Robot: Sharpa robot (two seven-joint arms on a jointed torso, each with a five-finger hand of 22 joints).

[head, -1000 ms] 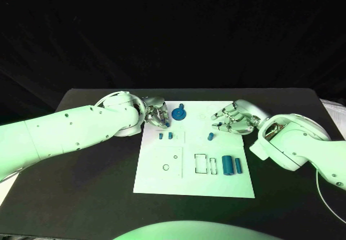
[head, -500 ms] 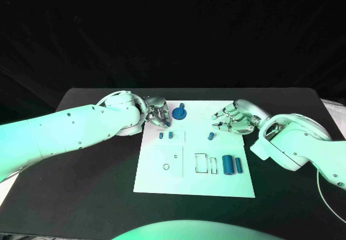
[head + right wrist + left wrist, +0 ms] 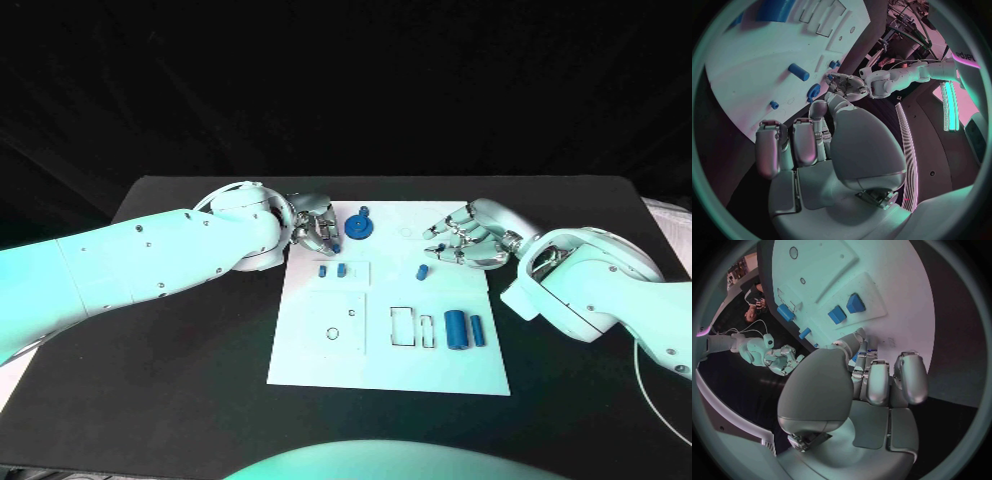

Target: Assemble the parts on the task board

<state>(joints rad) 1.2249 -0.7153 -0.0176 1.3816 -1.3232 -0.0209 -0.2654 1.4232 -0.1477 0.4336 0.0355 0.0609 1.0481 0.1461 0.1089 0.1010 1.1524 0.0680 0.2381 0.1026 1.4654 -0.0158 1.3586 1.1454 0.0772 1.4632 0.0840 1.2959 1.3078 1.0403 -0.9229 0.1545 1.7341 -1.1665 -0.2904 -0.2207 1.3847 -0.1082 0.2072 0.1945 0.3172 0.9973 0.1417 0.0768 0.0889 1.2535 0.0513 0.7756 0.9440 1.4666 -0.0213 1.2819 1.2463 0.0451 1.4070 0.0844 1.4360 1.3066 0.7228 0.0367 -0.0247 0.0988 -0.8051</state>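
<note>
White rounded arms (image 3: 144, 265) (small dark screws), each robot hand (image 3: 464, 240) silver.

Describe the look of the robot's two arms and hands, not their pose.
Both arms are smooth white shells with rounded joint housings and small dark screw holes. The left hand and right hand are silver metal with many segmented fingers. A thin cable trails beside the right arm.

A black table (image 3: 173, 400) stands before a black cloth backdrop (image 3: 346, 80) with soft folds. Beyond the table's edge, cables (image 3: 907, 22) hang in the room, near a glowing light strip (image 3: 948, 107).
</note>
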